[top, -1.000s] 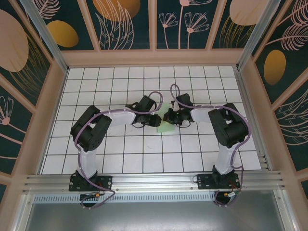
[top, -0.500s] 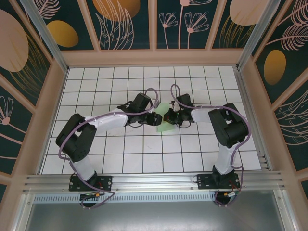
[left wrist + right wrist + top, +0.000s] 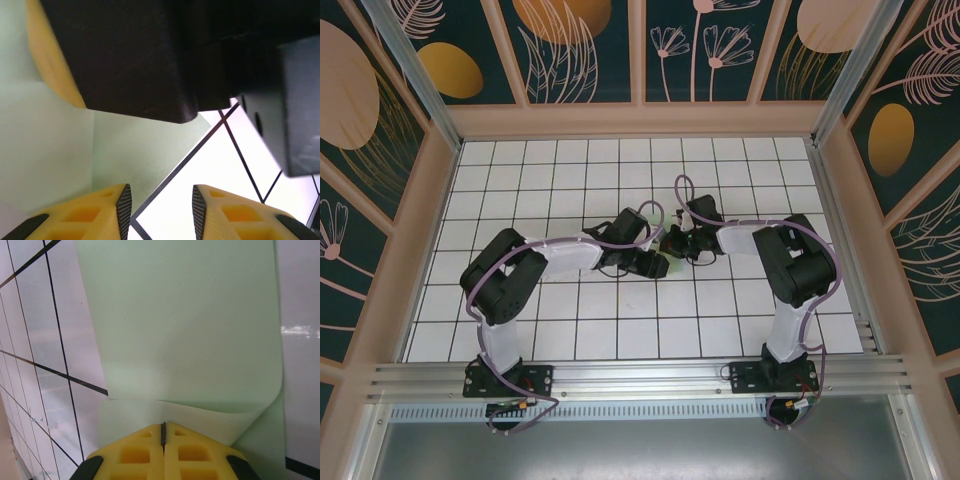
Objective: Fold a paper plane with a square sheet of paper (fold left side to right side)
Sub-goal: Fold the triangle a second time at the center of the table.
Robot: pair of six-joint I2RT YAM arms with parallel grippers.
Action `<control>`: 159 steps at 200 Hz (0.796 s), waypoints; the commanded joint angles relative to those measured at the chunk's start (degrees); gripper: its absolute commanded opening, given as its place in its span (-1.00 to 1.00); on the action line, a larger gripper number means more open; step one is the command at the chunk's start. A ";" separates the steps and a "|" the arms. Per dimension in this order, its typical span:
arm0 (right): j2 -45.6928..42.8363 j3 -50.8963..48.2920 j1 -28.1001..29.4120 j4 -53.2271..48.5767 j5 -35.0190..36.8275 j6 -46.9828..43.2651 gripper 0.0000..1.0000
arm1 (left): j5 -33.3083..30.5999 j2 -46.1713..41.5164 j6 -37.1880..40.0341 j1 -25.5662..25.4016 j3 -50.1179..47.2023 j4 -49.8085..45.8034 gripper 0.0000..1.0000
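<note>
The square sheet of paper (image 3: 180, 315) is pale green and lies partly doubled over, with a soft rounded bend at its right edge. My right gripper (image 3: 163, 432) is shut, its tips resting against the paper's near layer; I cannot see whether paper is pinched between them. My left gripper (image 3: 161, 210) is open, with nothing between its fingers. It hovers over the paper's (image 3: 50, 150) edge and a black grid line, close under the right gripper's yellow finger (image 3: 50, 65). From above, the left gripper (image 3: 658, 266) and right gripper (image 3: 672, 243) meet mid-table and cover most of the paper.
The white grid-tiled table (image 3: 570, 170) is enclosed by wooden-framed walls (image 3: 425, 200) on three sides. An aluminium rail (image 3: 640, 378) runs along the near edge, with both arm bases on it. Open tiles lie behind and in front of the grippers.
My left gripper has swung right and nearer, over the paper, now covering it from above, and its jaws opened a little wider. The right arm has not moved.
</note>
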 commanded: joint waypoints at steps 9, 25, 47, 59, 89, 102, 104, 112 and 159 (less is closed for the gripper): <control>1.74 -1.73 -0.70 -7.11 4.27 -1.39 -0.95 | -0.44 1.09 -0.50 0.15 -0.96 1.50 -0.20; 1.79 -1.63 -0.70 -7.37 4.37 -1.47 -0.96 | -0.04 1.35 -0.59 0.15 -1.32 1.85 -0.20; 1.83 -1.32 -0.79 -7.72 4.33 -1.64 -0.95 | 0.74 1.88 -1.09 0.20 -2.07 2.73 -0.20; 1.69 -1.26 -0.79 -7.93 4.47 -1.65 -0.95 | 0.67 2.01 -1.27 0.15 -2.67 3.00 -0.21; 1.62 -1.13 -0.97 -8.18 4.52 -1.87 -0.95 | 0.30 2.01 -1.29 0.16 -4.03 3.09 -0.22; 1.64 -1.05 -1.06 -8.49 4.50 -1.98 -0.95 | 0.51 2.01 -1.46 0.17 -4.77 3.18 -0.24; 1.65 -1.02 -1.06 -8.51 4.54 -2.04 -0.95 | 0.53 1.95 -1.47 0.18 -4.87 3.18 -0.24; 1.65 -1.04 -1.15 -8.52 4.55 -2.09 -0.95 | 0.52 1.80 -1.64 0.16 -5.20 3.25 -0.25; 1.51 -0.93 -1.59 -9.06 4.60 -2.27 -0.95 | 1.70 -0.42 -2.66 -0.97 -10.79 3.95 -0.27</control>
